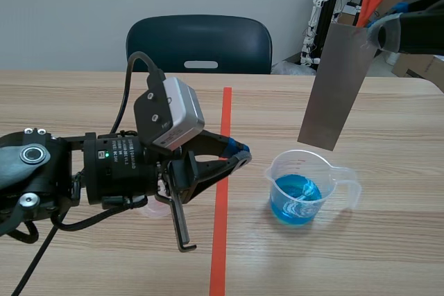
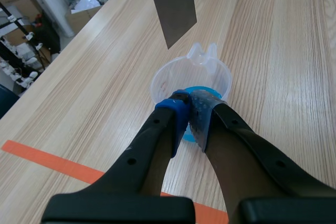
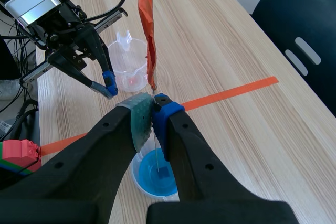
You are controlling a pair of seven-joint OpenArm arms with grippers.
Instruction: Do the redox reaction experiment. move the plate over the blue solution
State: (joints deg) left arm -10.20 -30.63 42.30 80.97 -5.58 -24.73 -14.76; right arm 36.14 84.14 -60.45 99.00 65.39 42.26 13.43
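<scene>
- While the right gripper (image 1: 374, 32) pinches the plate (image 1: 333, 88) by its top edge, the sheet hangs tilted with its lower end just above the cup (image 1: 275, 172) rim, likely lined up to dip into the blue solution (image 1: 297, 199).
- Left gripper (image 1: 239, 154), closed on nothing, rests beside the cup, clear of the plate.

Left arm (image 1: 69, 171): enters low from the left, forearm held level, wrist straight, pointing toward the right. Left gripper (image 1: 239, 152): the 2 fingers are closed, pads (image 2: 206, 113) pressed together at the tips with nothing between them. Right arm (image 1: 420, 29): raised, entering high from the right. Right gripper (image 1: 378, 32): the 2 fingers are clamped on the upper corner of the plate (image 1: 336, 81), 1 pad (image 3: 139, 121) against each face; the plate hangs down from the grip, tilted
</scene>
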